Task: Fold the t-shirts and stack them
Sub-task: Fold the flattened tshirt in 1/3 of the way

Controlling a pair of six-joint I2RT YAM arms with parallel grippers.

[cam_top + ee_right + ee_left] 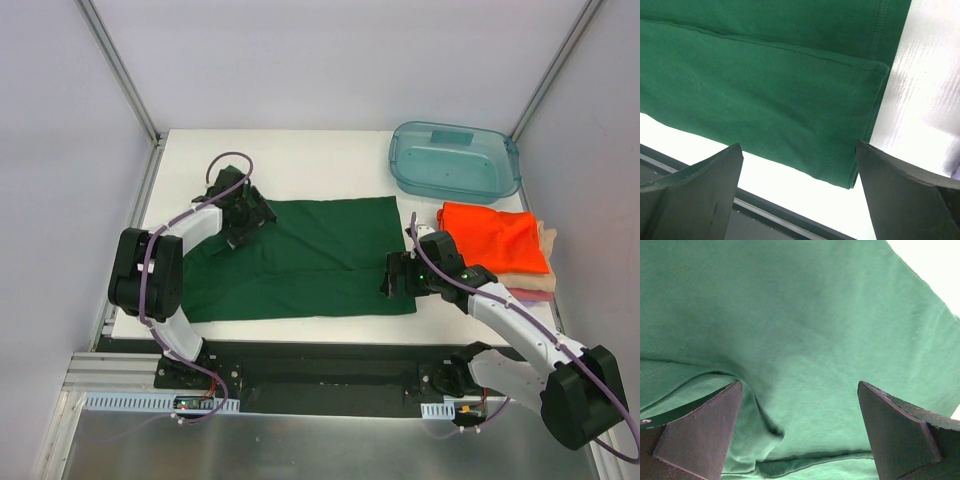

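The dark green t-shirt (310, 258) lies spread flat on the white table, partly folded. My left gripper (240, 222) hovers over its far left corner, open, with green cloth (805, 340) and a small crease between the fingers. My right gripper (392, 276) is open over the shirt's near right corner (850, 160), the hem between its fingers. A folded orange t-shirt (495, 236) tops a stack at the right, with beige (548, 238) and pink (535, 292) shirts beneath it.
A translucent teal plastic tub (455, 160) stands at the back right. The table's near edge (300, 328) meets a black rail. Grey walls and metal frame posts enclose the table.
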